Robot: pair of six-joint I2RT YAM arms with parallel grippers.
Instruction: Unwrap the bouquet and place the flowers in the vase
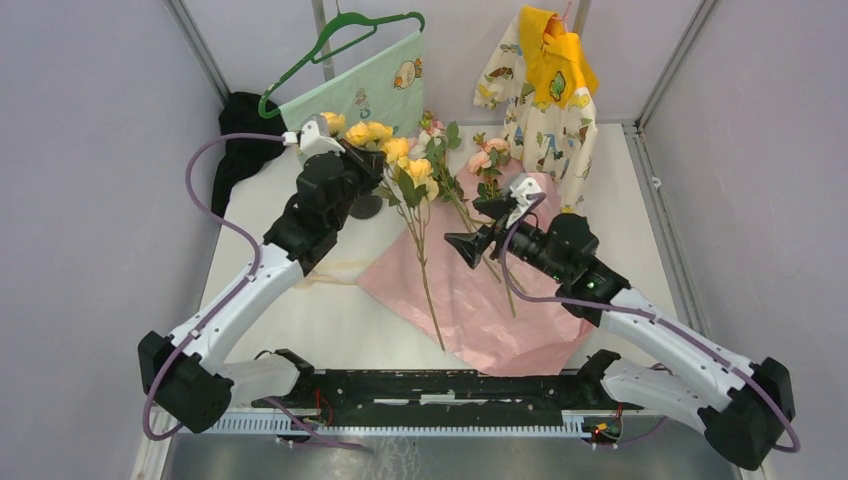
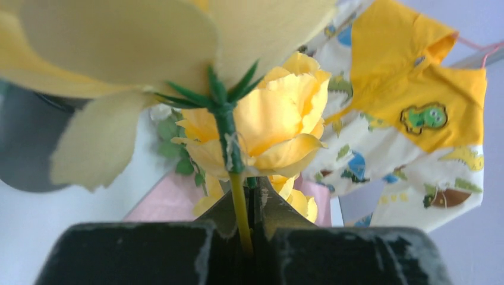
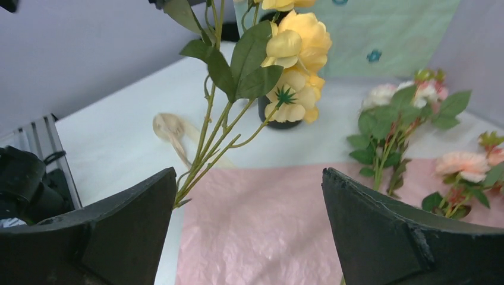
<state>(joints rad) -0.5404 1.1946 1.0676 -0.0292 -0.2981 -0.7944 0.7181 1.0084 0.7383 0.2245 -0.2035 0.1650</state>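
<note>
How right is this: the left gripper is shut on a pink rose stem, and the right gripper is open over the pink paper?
Wrong colour: the left wrist view shows the left gripper shut on a yellow rose stem. The rest holds.

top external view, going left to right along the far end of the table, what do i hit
black cloth bundle → yellow roses → pink roses; the mint cloth and dinosaur shirt hanging behind overlap the flowers, so they are left out
</note>
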